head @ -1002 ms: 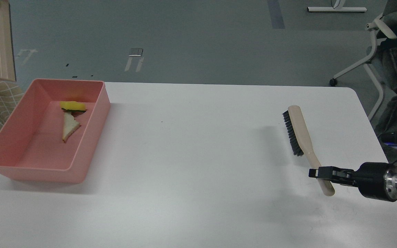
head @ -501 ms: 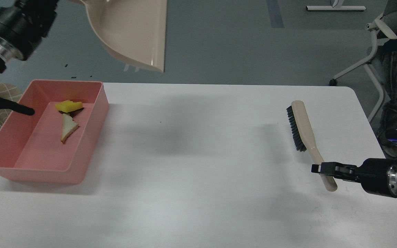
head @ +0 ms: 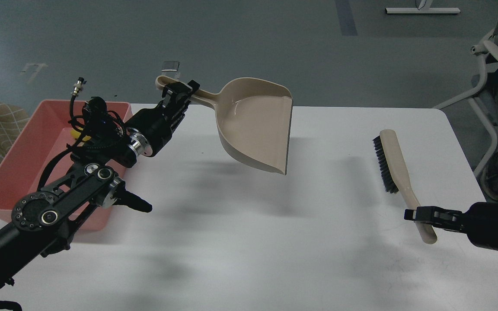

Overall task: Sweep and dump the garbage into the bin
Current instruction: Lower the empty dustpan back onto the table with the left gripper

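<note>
The salmon-pink bin (head: 20,142) stands at the table's left edge, mostly behind my left arm. Only a sliver of the yellow scrap (head: 75,134) shows inside it; the pale wedge is hidden. My left gripper (head: 180,94) is shut on the handle of the beige dustpan (head: 255,123), held in the air over the table's middle, right of the bin, and the pan looks empty. My right gripper (head: 417,214) is shut on the handle of the beige black-bristled brush (head: 394,162), which is held just above the table at the right.
The white table (head: 249,242) has its right edge just past the brush. An office chair (head: 491,86) stands off the table's far right corner. Grey floor lies beyond the far edge.
My left arm has swung down and right into view, bringing the dustpan from high above the bin to over the table's middle. The brush and right gripper sit slightly further right.
</note>
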Robot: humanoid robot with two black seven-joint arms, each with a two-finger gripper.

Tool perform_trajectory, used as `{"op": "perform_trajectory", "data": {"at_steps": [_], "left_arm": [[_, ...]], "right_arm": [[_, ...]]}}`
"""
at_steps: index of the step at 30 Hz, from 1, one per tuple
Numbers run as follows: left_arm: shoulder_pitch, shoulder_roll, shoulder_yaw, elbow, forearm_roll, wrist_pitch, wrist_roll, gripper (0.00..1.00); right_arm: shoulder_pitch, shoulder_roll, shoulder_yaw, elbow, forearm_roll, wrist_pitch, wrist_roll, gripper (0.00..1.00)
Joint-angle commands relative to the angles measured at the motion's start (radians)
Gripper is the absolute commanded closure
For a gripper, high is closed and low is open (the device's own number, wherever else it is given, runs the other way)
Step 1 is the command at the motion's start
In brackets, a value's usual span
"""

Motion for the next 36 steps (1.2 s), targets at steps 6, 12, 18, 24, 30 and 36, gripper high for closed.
{"op": "perform_trajectory", "data": {"at_steps": [6, 12, 18, 24, 30, 36], "left_arm": [[0.064, -0.075, 0.008, 0.115, 0.008, 0.030, -0.063, 1.00], [0.095, -0.090, 0.008, 0.122, 0.011, 0.036, -0.074, 1.00], [0.135, -0.094, 0.008, 0.123, 0.012, 0.044, -0.108, 1.00], [0.145, -0.118, 0.009, 0.146, 0.014, 0.067, -0.140, 1.00], [0.150, -0.141, 0.009, 0.178, 0.014, 0.084, -0.161, 1.00], [0.148, -0.150, 0.054, 0.224, 0.014, 0.107, -0.214, 1.00]], "right_arm": [[-0.003, 0.004, -0.001, -0.001, 0.001, -0.001, 0.000, 1.00], [-0.006, 0.013, -0.001, -0.001, 0.001, 0.000, 0.000, 1.00], [-0.006, 0.015, -0.009, -0.001, 0.001, -0.006, 0.000, 1.00], [-0.012, 0.015, -0.010, 0.001, 0.001, -0.011, -0.001, 1.00], [-0.012, 0.018, -0.009, 0.001, 0.001, -0.011, -0.001, 1.00], [-0.012, 0.019, -0.010, 0.001, 0.001, -0.011, -0.001, 1.00]]}}
